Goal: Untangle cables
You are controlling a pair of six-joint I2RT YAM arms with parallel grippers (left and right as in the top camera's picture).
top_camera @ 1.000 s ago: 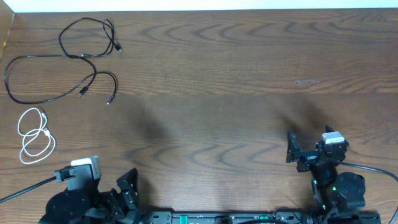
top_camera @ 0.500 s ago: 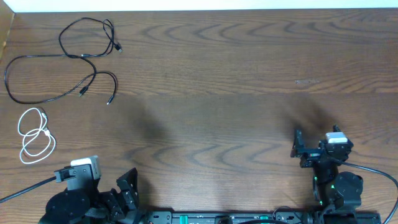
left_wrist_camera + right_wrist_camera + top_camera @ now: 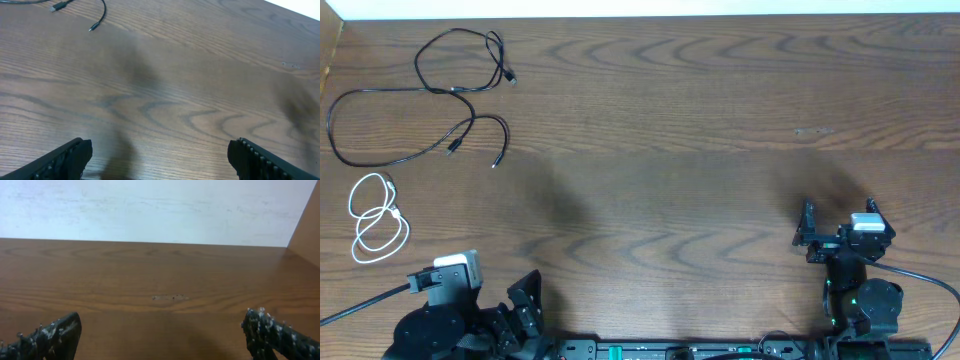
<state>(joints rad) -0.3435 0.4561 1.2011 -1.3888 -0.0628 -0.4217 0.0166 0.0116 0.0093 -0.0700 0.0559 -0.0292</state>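
Note:
Long black cables (image 3: 472,118) lie spread in loose loops at the table's far left and cross one another near their middle. A shorter white cable (image 3: 392,212) is coiled just in front of them, apart from the black ones. Two black cable ends show at the top left of the left wrist view. My left gripper (image 3: 525,300) (image 3: 162,160) sits open at the front left edge, empty. Low at the front right, my right gripper (image 3: 840,228) (image 3: 162,335) is also open with only bare wood between its fingers, far from the cables.
The table (image 3: 670,130) is dark wood with a small scuff (image 3: 170,298) right of centre. A white wall (image 3: 150,205) runs along the far edge and a wooden side board (image 3: 306,225) stands at the right. Thick black arm cables trail at both front corners.
My right gripper has moved slightly away from the front edge and a little to the right. The left arm and the cables have not moved.

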